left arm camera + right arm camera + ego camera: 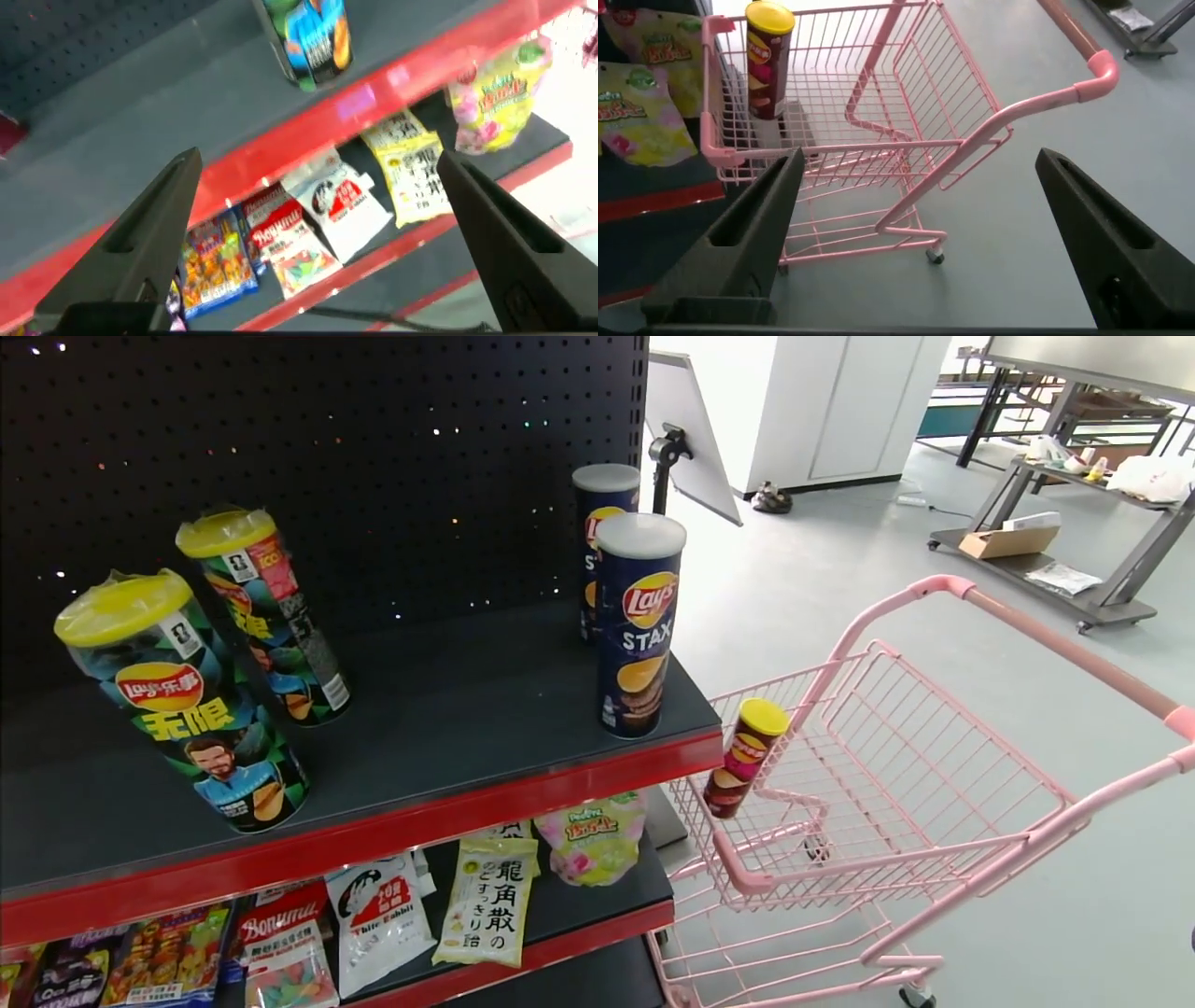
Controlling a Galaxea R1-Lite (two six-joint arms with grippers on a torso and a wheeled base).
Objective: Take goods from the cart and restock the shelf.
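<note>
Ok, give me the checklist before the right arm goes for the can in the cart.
1. Right gripper open and empty: ok.
2. Can standing in a corner of the cart, nothing over it: ok.
3. Can lined up between the right gripper's fingers: not ok, it sits off to one side.
4. Bare shelf between the green cans and the blue cans: ok.
5. Left gripper open, at the shelf front: ok.
6. Cart wheels braked: cannot tell.
</note>
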